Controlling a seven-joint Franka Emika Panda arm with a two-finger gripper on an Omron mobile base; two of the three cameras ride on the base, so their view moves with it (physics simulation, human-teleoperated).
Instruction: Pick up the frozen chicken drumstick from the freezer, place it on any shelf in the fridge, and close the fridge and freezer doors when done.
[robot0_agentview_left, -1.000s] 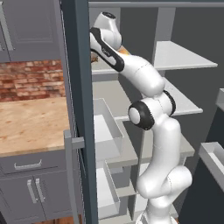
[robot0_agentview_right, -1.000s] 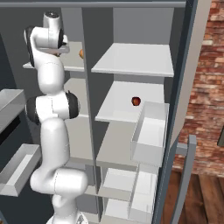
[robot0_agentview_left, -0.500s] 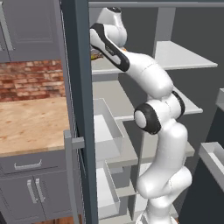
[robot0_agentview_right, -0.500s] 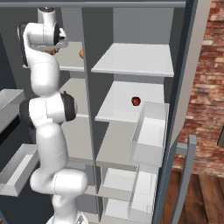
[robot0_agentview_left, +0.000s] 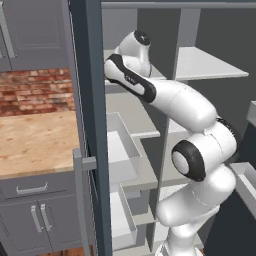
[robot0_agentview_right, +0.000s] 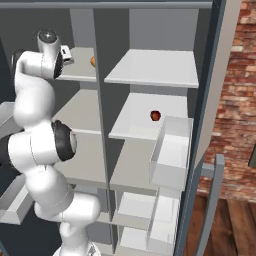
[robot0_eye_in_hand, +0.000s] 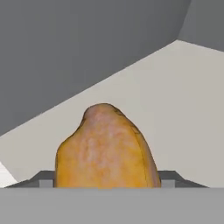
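On the top shelf (robot0_agentview_right: 80, 75) of the freezer (robot0_agentview_left: 131, 112), the gripper (robot0_agentview_right: 64, 56) reaches in at upper left. Directly ahead of the hand, the frozen chicken drumstick (robot0_eye_in_hand: 106, 148) lies between the finger bases, long axis pointing away. Whether the jaws are clamped cannot be told. An orange fruit (robot0_agentview_right: 93, 61) sits just right; an apple (robot0_agentview_right: 155, 115) rests on a fridge shelf.

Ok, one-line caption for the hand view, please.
Golden-brown chicken drumstick close up between the jaws, against a pale grey freezer shelf.
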